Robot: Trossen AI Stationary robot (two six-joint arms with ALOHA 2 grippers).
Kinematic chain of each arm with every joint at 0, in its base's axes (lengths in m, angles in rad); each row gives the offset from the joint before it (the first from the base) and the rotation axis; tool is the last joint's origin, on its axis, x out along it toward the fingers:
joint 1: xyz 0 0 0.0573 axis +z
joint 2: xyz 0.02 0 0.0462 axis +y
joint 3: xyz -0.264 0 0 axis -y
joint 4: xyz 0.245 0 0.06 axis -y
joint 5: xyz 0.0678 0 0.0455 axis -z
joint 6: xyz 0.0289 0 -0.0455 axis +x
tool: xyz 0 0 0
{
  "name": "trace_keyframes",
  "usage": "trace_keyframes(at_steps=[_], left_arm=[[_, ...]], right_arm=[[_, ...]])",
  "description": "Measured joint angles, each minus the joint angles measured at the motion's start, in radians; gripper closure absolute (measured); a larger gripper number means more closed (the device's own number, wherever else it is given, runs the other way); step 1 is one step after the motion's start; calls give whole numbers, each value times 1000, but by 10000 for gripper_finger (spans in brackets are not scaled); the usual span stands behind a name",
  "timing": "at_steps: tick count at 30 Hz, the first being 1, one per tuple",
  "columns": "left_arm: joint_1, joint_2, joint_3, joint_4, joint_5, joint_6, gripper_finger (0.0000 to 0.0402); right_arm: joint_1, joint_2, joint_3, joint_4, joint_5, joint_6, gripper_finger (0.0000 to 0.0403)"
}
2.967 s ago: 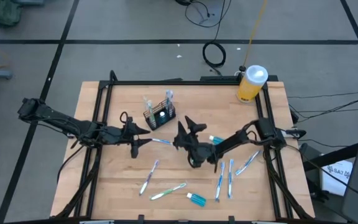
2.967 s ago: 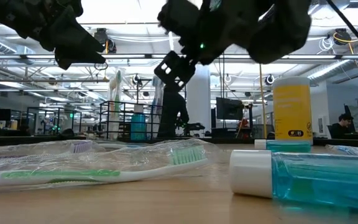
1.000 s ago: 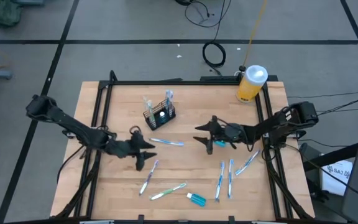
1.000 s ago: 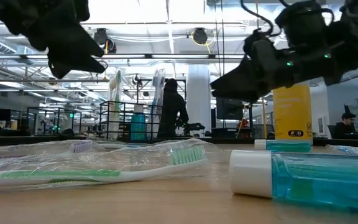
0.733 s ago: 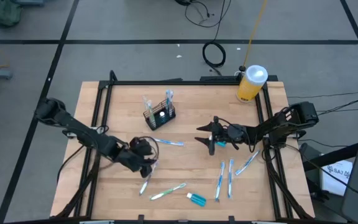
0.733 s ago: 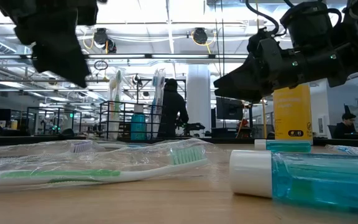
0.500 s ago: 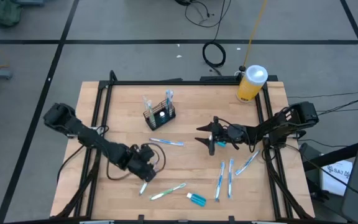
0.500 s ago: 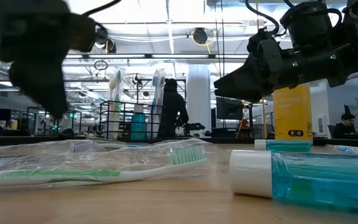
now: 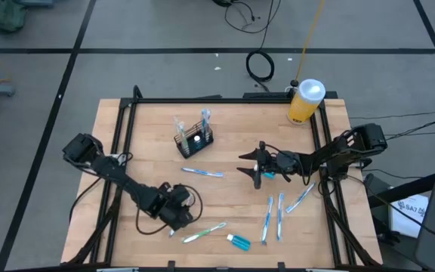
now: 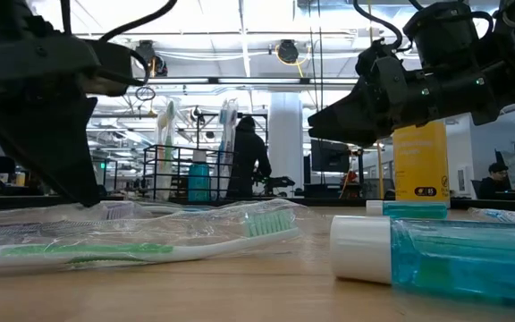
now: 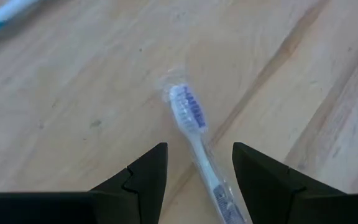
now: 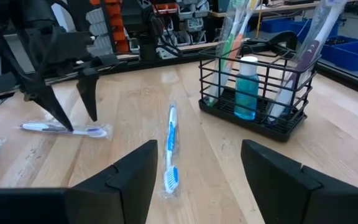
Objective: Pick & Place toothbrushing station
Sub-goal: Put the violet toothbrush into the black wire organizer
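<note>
**Straddling a wrapped toothbrush while the caddy waits at the back**

Straddling a wrapped purple-bristled toothbrush (image 11: 194,134), the left gripper (image 9: 177,217) is held low over the front-left part of the table (image 9: 232,125), its fingers spread apart with the brush handle running between them; nothing is clasped. The same two fingertips (image 12: 91,99) are seen from the right wrist, planted either side of that brush on the wood.

Behind and slightly to the right of this gripper, well apart from it, the toothbrushing station (image 9: 193,139) is found upright near the table's rear. A small blue bottle and several wrapped brushes are held inside its black wire walls (image 12: 263,71). A blue toothbrush (image 9: 202,172) is laid flat between the caddy and the left gripper.

Further right, the right gripper (image 9: 256,172) is hung above mid-table, fingers parted and empty, aimed toward the caddy but clear of it. A yellow bottle (image 9: 306,101) is stood at the far right corner.
</note>
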Motion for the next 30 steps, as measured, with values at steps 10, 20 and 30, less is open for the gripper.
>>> trace_keyframes(at_steps=[10, 20, 30], left_arm=[[22, 44, 0, 10, -35, 9, 213], [17, 85, 2, 38, -44, 4, 216], [27, 79, 0, 40, -44, 26, 318]], right_arm=[[0, 0, 0, -4, 0, 30, 179], [0, 0, 0, -23, 0, 30, 179], [0, 0, 0, -23, 0, 30, 179]])
